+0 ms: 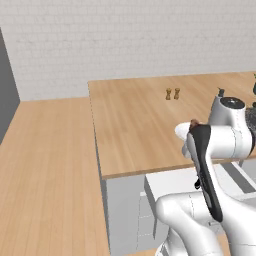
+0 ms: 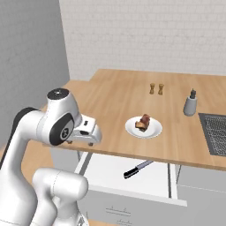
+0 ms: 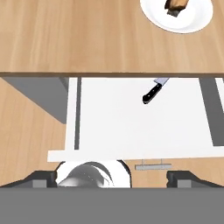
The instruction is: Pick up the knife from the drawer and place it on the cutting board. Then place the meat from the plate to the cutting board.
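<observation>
The drawer [image 2: 110, 172] stands pulled out under the counter, its white inside [image 3: 109, 122] bare except for the knife. Lying slantwise near the back of the drawer, the knife [image 2: 137, 169] [image 3: 152, 92] has its black handle toward the front and its blade partly under the counter edge. On the white plate [image 2: 153, 130] [image 3: 192, 22] sits the reddish-brown meat [image 2: 143, 121] [image 3: 176, 5]. My gripper [image 2: 81, 142] [image 3: 113, 178] hangs open and empty above the drawer's front left, well short of the knife. The cutting board is out of view.
Two small brown shakers [image 2: 156, 88] [image 1: 172, 93] stand toward the back of the light wood counter [image 2: 119, 101]. A grey bottle [image 2: 190, 103] and a dark sunken grate [image 2: 214, 132] are at the right. A grey wall [image 2: 31, 66] closes the left side.
</observation>
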You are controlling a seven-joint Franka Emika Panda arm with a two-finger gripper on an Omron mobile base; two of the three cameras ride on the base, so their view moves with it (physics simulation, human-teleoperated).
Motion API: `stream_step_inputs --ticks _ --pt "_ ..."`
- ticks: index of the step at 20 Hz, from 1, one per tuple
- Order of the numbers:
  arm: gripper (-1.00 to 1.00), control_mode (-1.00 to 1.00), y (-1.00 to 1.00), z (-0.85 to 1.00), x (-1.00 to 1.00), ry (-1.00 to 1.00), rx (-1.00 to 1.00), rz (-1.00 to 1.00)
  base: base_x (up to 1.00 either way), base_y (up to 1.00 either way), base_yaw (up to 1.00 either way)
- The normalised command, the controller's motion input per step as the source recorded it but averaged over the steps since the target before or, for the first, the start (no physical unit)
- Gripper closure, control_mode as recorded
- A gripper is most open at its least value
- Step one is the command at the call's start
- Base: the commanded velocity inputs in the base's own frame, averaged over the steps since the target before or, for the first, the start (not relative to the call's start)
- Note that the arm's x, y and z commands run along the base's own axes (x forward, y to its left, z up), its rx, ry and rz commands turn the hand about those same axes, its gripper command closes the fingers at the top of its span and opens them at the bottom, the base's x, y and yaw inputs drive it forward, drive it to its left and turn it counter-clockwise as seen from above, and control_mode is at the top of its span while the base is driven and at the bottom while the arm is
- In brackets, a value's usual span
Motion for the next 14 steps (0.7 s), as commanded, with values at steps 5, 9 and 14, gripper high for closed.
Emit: stream_step_inputs --ticks 5,9,14 --pt "-1.0 -1.0 -0.01 -0.23 -0.08 0.0 -0.01 0.0 0.0 0.0 0.0" --pt "-1.0 -1.0 -0.24 -0.21 -0.1 0.0 0.0 -0.04 0.0 0.0 0.0" --pt "-1.0 -1.0 -0.1 -0.17 -0.01 0.0 0.0 -0.03 0.0 0.0 0.0"
